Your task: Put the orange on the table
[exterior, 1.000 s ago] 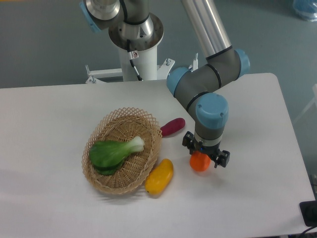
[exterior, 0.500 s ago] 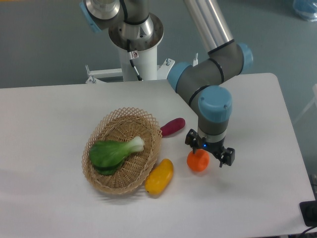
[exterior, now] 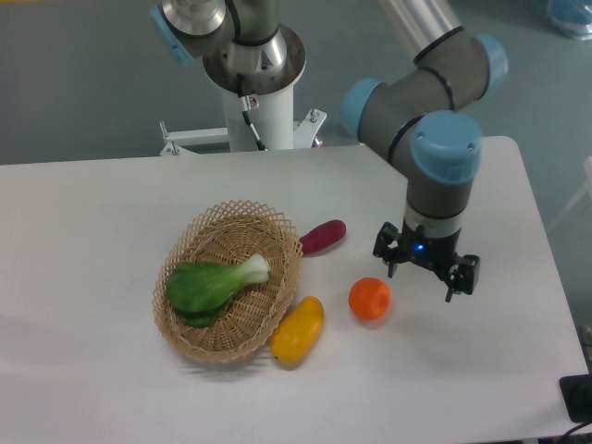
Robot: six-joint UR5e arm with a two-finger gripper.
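Since the earlier frames the gripper has been lifted off the orange and carried to the right, while the orange has been left where it was set. The orange is now seen resting on the white bench, free of any grip, to the lower left of the fingers, which are spread apart with nothing between them; a clear gap is seen between fruit and fingers.

Nearest the camera, a yellow-orange oval fruit is laid just beside the rim of the wicker basket, near the orange. In the basket a green leafy vegetable is held. Further back, a purple oblong vegetable is laid by the basket's far right edge. No readable writing or labels can be made out; only a small blue light is seen on the gripper's body.
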